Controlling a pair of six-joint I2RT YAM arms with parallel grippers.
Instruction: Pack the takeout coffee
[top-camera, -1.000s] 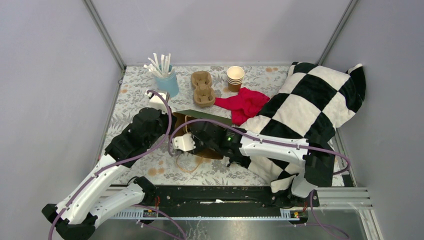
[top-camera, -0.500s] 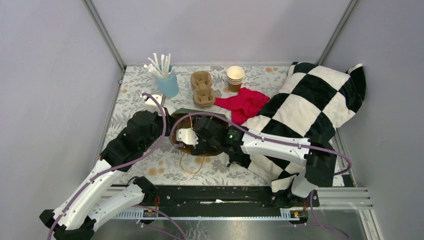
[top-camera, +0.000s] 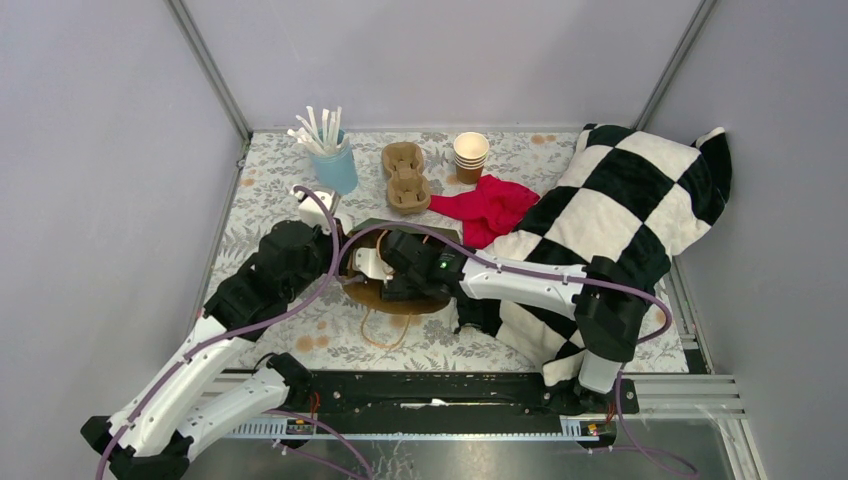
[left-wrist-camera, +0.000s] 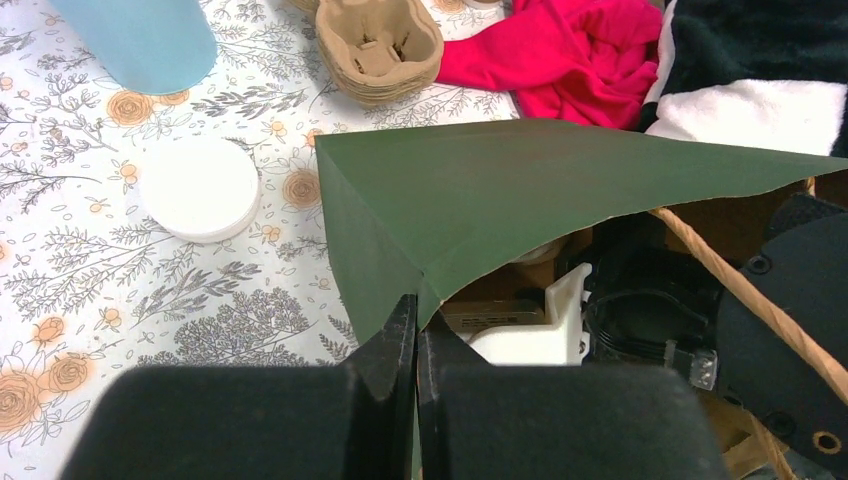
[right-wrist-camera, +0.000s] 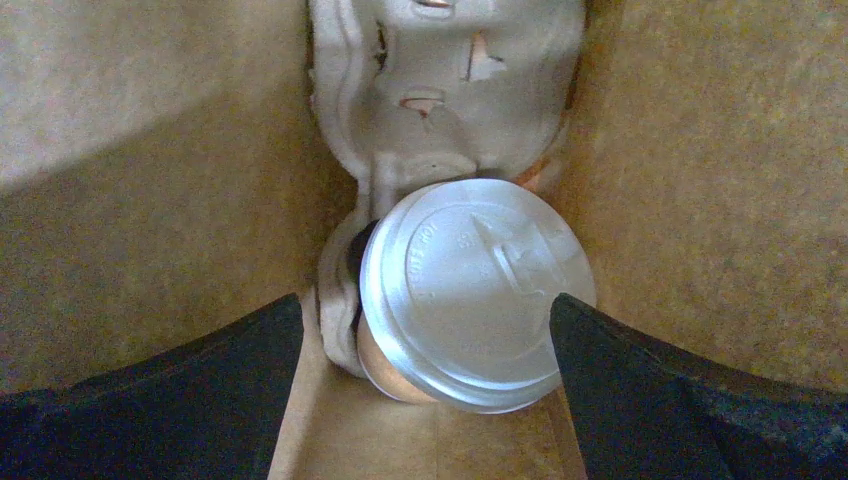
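Observation:
The takeout coffee (right-wrist-camera: 475, 290), a brown paper cup with a white lid, sits in a pulp cup carrier (right-wrist-camera: 440, 90) inside a paper bag (left-wrist-camera: 520, 190), green outside and brown inside. My right gripper (right-wrist-camera: 425, 330) is inside the bag and open. Its fingers stand wide on either side of the lid, the right one close to the rim. In the top view the right gripper (top-camera: 385, 268) reaches into the bag's mouth (top-camera: 395, 226). My left gripper (left-wrist-camera: 416, 305) is shut on the bag's green edge and holds it up.
A loose white lid (left-wrist-camera: 200, 188) lies left of the bag. At the back stand a blue cup of white sticks (top-camera: 335, 165), stacked pulp carriers (top-camera: 406, 178) and stacked paper cups (top-camera: 471, 155). A red cloth (top-camera: 490, 207) and a checkered pillow (top-camera: 620, 210) lie to the right.
My right gripper has opened and has moved a little deeper into the bag. The left gripper stays shut on the bag's edge and has shifted slightly.

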